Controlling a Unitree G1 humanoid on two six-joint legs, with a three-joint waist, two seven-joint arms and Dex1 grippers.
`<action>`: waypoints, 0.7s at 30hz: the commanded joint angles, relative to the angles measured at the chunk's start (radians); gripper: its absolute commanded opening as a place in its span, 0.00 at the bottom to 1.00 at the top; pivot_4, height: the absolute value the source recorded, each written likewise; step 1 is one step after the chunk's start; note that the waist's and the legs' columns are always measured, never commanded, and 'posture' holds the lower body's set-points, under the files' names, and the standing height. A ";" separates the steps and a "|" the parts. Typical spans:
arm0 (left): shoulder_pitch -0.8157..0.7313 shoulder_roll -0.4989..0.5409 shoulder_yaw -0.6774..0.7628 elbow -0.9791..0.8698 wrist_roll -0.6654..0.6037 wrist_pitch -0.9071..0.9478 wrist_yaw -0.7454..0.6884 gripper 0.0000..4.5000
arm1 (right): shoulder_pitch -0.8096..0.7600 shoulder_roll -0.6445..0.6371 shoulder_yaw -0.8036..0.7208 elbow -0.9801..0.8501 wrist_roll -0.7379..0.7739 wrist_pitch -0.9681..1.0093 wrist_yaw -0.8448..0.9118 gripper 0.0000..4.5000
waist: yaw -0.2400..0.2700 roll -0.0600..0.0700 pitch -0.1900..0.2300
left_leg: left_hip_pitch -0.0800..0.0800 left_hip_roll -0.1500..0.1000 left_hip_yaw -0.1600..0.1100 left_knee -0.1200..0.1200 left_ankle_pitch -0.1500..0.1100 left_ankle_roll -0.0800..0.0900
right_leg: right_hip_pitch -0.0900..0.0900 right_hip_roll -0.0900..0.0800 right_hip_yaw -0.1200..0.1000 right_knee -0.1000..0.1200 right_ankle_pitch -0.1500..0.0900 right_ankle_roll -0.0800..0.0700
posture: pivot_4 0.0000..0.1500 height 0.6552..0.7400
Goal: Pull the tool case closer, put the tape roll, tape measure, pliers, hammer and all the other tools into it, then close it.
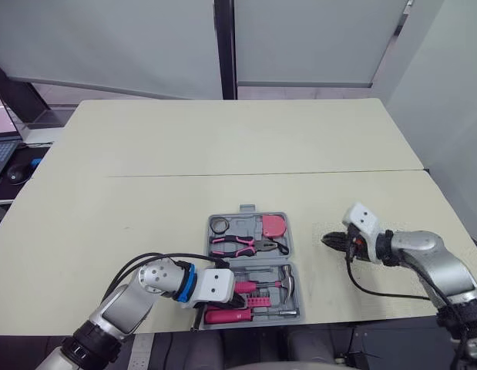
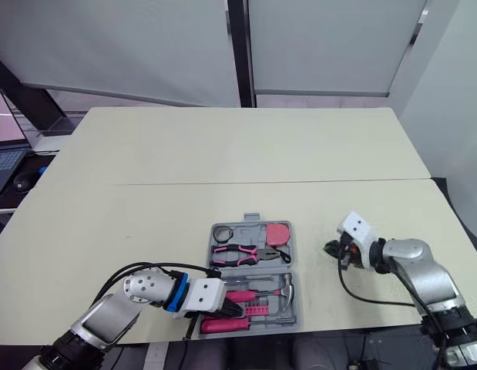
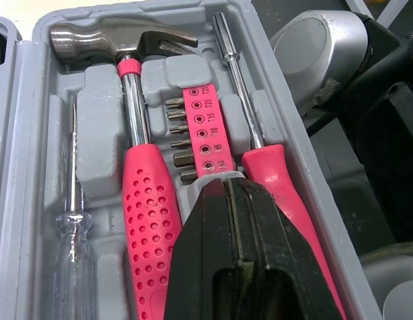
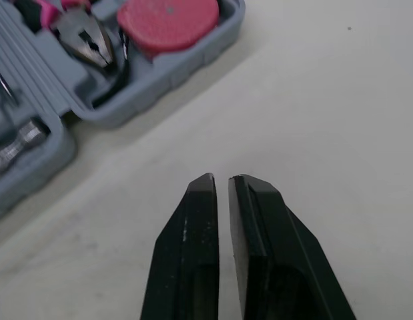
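Your left gripper [image 3: 227,190] is closed inside the open grey plastic tool case [image 1: 248,218] at the cream counter's [image 1: 223,146] near edge, while your right gripper [image 4: 221,181] is slightly open and empty to its right.

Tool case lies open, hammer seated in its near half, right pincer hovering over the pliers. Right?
No: the right pincer is over bare table beside the tool case, not over the pliers, as the right wrist view shows. The rest holds.
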 commanded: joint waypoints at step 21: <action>-0.024 0.002 -0.041 0.068 0.037 -0.004 0.000 0.00 | -0.258 0.291 0.031 0.176 0.055 0.338 -0.324 0.99 | 0.000 0.002 -0.001 | -0.001 0.000 0.000 0.000 0.000 0.000 | -0.001 0.000 0.000 0.000 0.000 0.000 | 1.00 1.00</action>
